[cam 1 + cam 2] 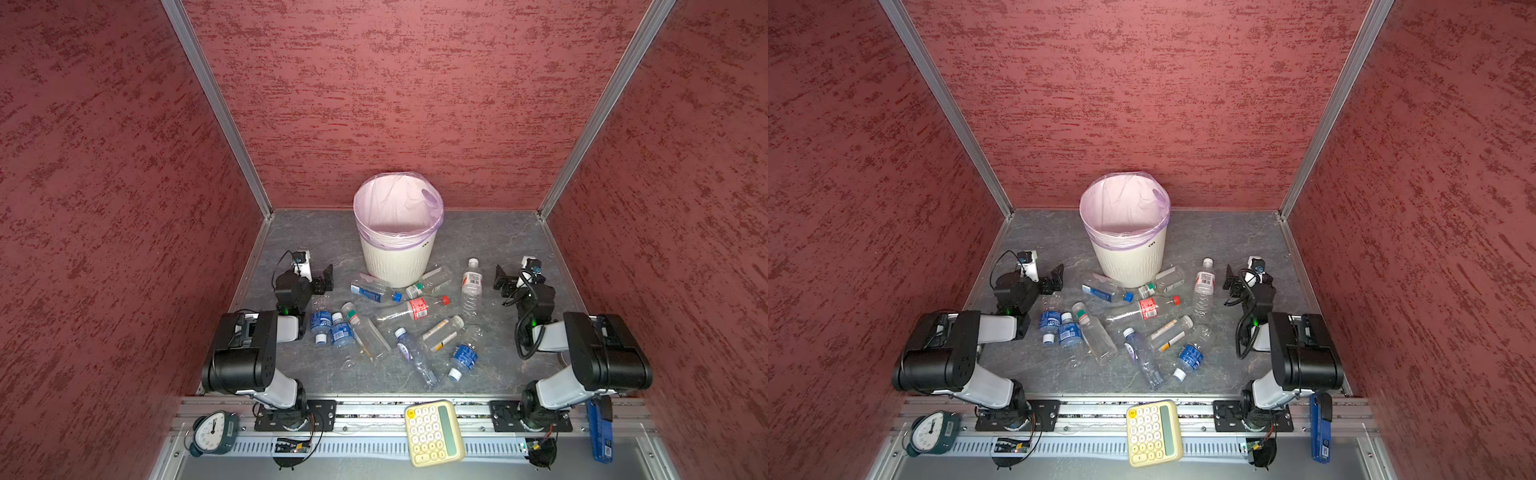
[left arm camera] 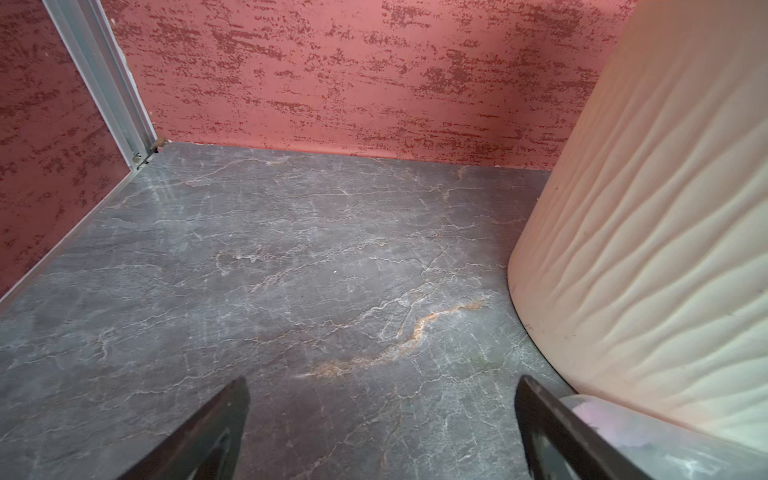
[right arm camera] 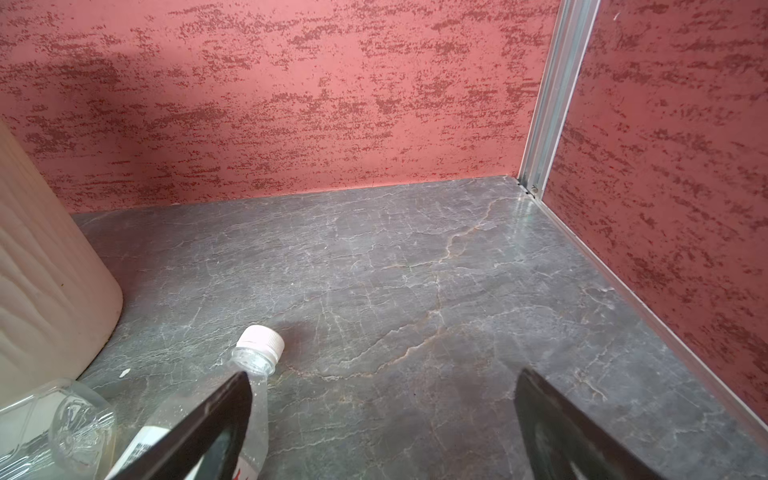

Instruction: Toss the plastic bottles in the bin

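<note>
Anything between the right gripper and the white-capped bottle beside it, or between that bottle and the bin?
Nothing blocks the grab: the open right gripper sits beside the white-capped bottle. A green-capped bottle lies between it and the bin, low at the base; a lifted carry should clear it.

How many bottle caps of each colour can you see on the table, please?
Plain white caps: 6
White-and-green caps: 2
Blue caps: 1
Red caps: 1
Total visible: 10
</note>
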